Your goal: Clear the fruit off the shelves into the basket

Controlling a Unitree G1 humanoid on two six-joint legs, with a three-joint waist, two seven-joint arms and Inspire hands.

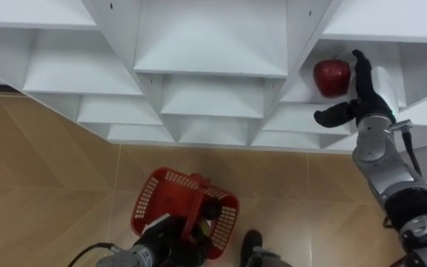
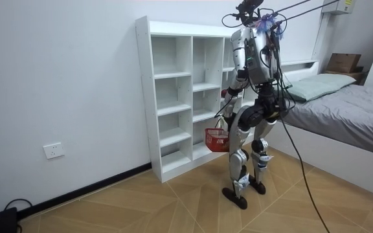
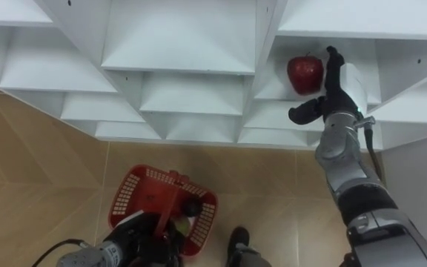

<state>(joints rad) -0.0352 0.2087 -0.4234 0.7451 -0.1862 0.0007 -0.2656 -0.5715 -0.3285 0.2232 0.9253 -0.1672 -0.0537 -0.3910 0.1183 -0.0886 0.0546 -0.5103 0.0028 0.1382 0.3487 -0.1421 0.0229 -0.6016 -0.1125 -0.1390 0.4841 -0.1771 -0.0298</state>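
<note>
1. The apple [image 1: 332, 77] lies in a compartment of the closet [image 1: 210, 37], just to the left of the right robot hand [image 1: 367, 95] and above its thumb.
2. The right robot hand is spread. Its fingers [image 1: 360, 63] stand straight along the right side of the apple and the thumb points out under it. Nothing is pinched yet. Whether the fingers touch the skin I cannot say surely, but they are at least just beside it.
3. The left robot hand [image 1: 167, 239] is low and well apart from the apple. It is closed round the handle of the basket [image 1: 148, 199].
4. Handling, as I judge it: the apple is round, firm and smooth, and of moderate weight. It can roll on the shelf if it is pushed from one side only. It can slip between hard fingers, and it bruises when dropped.
5. The best hold is around the widest middle part, with the fingers on one side and the thumb opposite, closing evenly. The stem is not a good place to hold.
6. After that the apple should go down into the basket at the left robot hand.
</note>
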